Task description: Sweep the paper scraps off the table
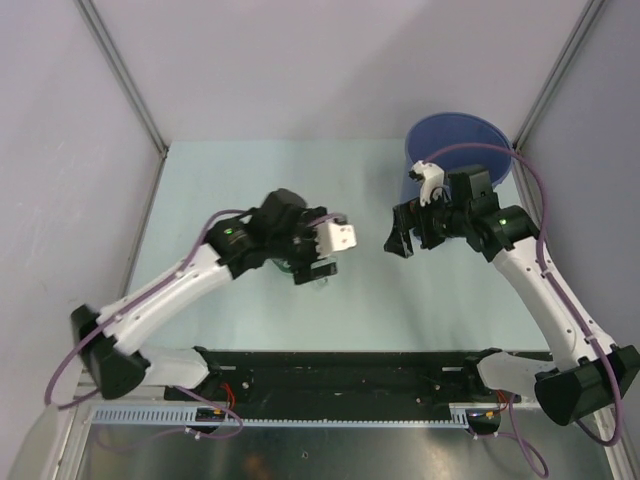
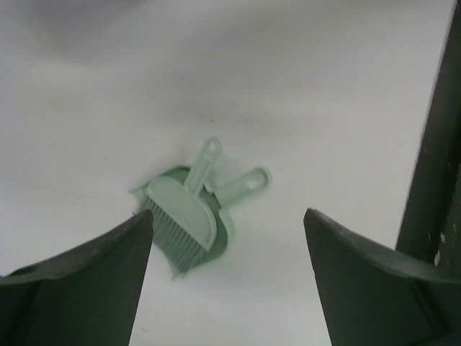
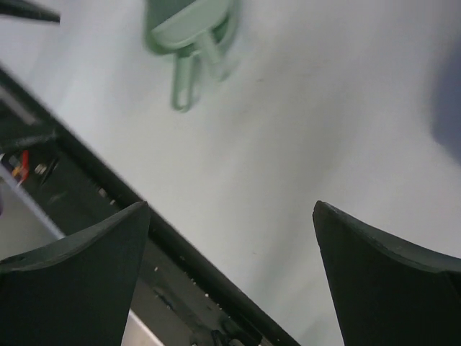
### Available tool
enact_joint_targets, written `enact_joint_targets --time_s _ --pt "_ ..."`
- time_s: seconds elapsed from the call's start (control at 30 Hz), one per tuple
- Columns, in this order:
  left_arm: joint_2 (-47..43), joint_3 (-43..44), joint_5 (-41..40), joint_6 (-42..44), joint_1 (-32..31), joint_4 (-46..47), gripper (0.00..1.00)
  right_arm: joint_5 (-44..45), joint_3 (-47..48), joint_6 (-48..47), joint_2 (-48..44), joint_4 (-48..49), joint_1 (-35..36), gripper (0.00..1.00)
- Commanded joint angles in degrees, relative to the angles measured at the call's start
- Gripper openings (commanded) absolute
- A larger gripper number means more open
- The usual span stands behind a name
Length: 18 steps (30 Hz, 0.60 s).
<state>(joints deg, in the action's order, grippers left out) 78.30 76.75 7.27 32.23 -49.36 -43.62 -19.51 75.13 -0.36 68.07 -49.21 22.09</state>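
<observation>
The left jaws and right jaws are both spread above the surface (image 1: 200, 180). One dustpan (image 2: 245, 184), with one brush (image 2: 180, 213) atop it, lies below the left jaws. Any paper scraps beside the dustpan are seemingly too small to discern.

I'm working in a robotics lab cell, not a home or a shop. The desk (image 1: 200, 180) is a plain, pale mint-green slab, boxed in by flat grey panels (image 1: 300, 60) held in aluminium posts (image 1: 120, 70). A black rail (image 1: 340, 375) along its near edge carries the bases of the left arm (image 1: 170, 295) and right arm (image 1: 545, 290). A slotted white cable duct (image 1: 150, 412) and sheet metal (image 1: 330, 450) lie in front of the rail. Purple cables (image 1: 545, 225) loop openly along both arms.
</observation>
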Motion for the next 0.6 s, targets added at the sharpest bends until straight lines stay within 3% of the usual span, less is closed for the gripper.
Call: enact_joint_targets --time_s 0.0,0.17,0.37,0.43,0.57 --pt "-7.8 -8.7 19.7 11.2 8.4 -2.4 0.88 -22.6 -4.6 -7.0 -0.8 6.2 -2.0 1.00" --pt "-12.0 -18.5 21.3 20.0 18.7 -5.2 0.91 -20.6 -12.2 -5.6 -0.2 6.1 -5.3 1.00" --pt "-12.3 -24.9 18.1 23.9 35.4 -5.0 0.90 -0.3 -17.6 0.1 -3.4 6.8 -13.5 1.00" --pt "-11.2 -24.5 15.4 20.3 40.9 -2.1 0.90 3.6 -18.4 2.6 -4.1 7.9 -15.8 1.00" --pt "-11.3 -26.2 8.8 -0.6 46.6 10.5 0.92 8.3 -24.3 5.9 -8.4 14.3 -21.2 1.00"
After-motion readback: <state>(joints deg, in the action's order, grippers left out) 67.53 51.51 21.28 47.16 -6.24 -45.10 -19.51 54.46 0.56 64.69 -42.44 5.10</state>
